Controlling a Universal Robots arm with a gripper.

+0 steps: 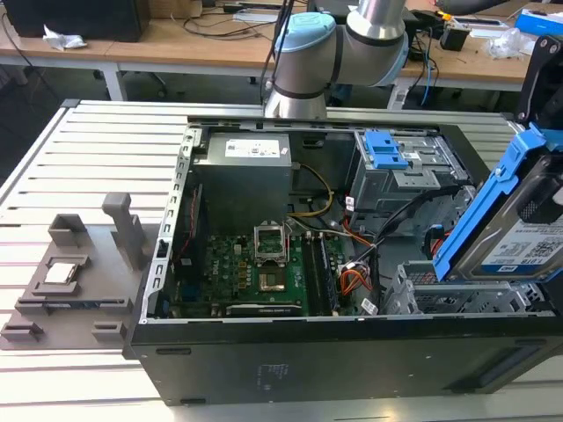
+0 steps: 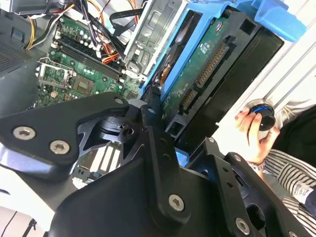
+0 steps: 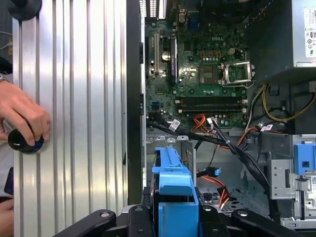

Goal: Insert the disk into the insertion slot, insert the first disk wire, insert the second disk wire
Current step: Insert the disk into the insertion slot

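End effector (image 3: 175, 213): clamped on the disk (image 1: 515, 233), tilted.
Insertion slot (image 1: 422, 294): beneath disk, not yet entered.
Done: none; all three insertions remaining.

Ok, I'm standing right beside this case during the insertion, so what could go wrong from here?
1. The grey hard drive in its bright blue plastic carrier, clamped in the end effector, hangs tilted over the silver perforated drive cage; a corner might catch the rim.
2. Loose black and orange cables lie beside that cage and may get pinched.
3. A person's hand rests on the table near the case, possibly within the arm's sweep.
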